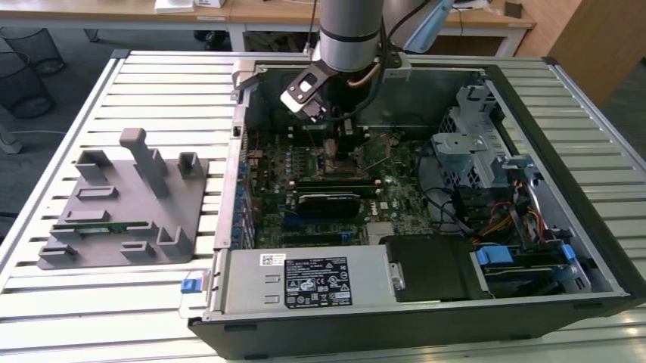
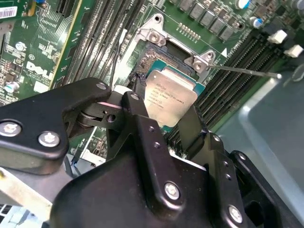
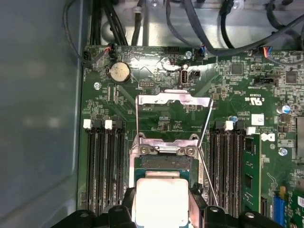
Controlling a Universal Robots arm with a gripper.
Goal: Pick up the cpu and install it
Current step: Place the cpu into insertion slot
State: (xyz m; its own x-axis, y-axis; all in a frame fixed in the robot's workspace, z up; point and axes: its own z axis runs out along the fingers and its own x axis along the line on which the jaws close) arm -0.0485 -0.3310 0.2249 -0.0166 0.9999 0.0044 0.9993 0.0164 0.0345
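The cpu, a flat square chip with a dull silver top, sits between my gripper's black fingers, which are shut on its two opposite edges. It hangs just over the open socket on the green motherboard, slightly tilted in the second wrist view. In the first wrist view the cpu lies over the socket with a dark finger on each side. In the exterior view the gripper reaches down into the open computer case, over the middle of the board.
The socket's metal load plate stands flipped open with its thin lever raised beside it. Memory slots flank the socket. A grey fixture with a green memory stick lies at the exterior view's left. A power supply fills the case's front.
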